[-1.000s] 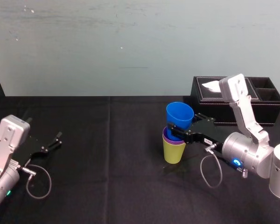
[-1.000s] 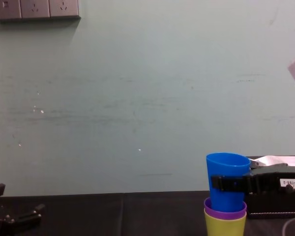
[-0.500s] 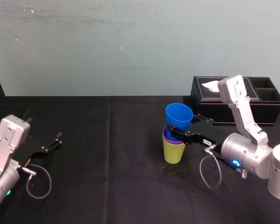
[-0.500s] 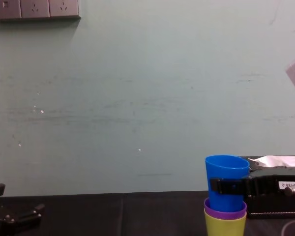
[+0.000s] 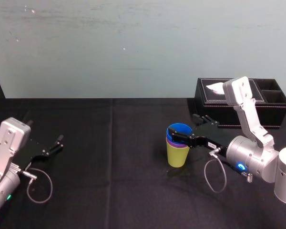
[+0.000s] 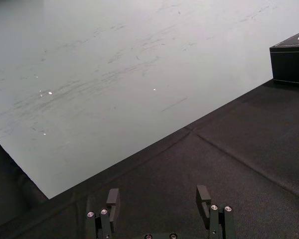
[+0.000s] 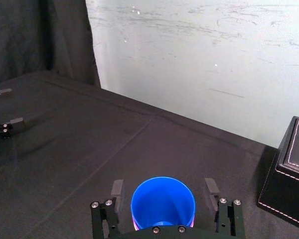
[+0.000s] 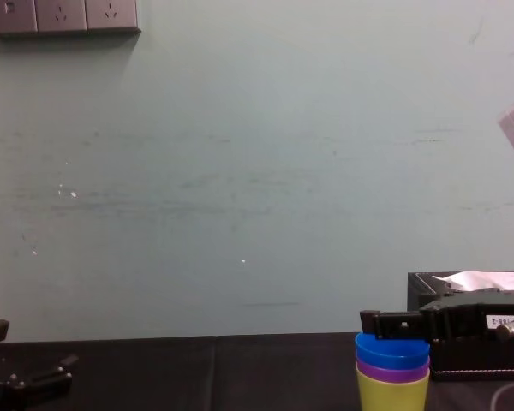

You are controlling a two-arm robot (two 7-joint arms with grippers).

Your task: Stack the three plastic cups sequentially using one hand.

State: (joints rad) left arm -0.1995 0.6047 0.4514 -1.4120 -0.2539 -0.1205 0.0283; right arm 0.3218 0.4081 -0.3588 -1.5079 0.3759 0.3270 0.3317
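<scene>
The three plastic cups stand nested on the black table: the yellow-green cup at the bottom, the purple cup in it, the blue cup seated inside the purple, only its rim band showing. From the chest the stack reads blue cup, purple cup, yellow-green cup. My right gripper stands open around the blue cup's rim. In the right wrist view its fingers stand clear on both sides of the blue cup. My left gripper rests open at the far left.
A black tissue box stands at the back right, just behind the right arm, also black tissue box. The left gripper lies parked near the table's left side. A wall closes off the far edge.
The blue cup has dropped from high in the stack down into the purple cup. The right gripper's fingers have spread off it. The left arm has not moved.
</scene>
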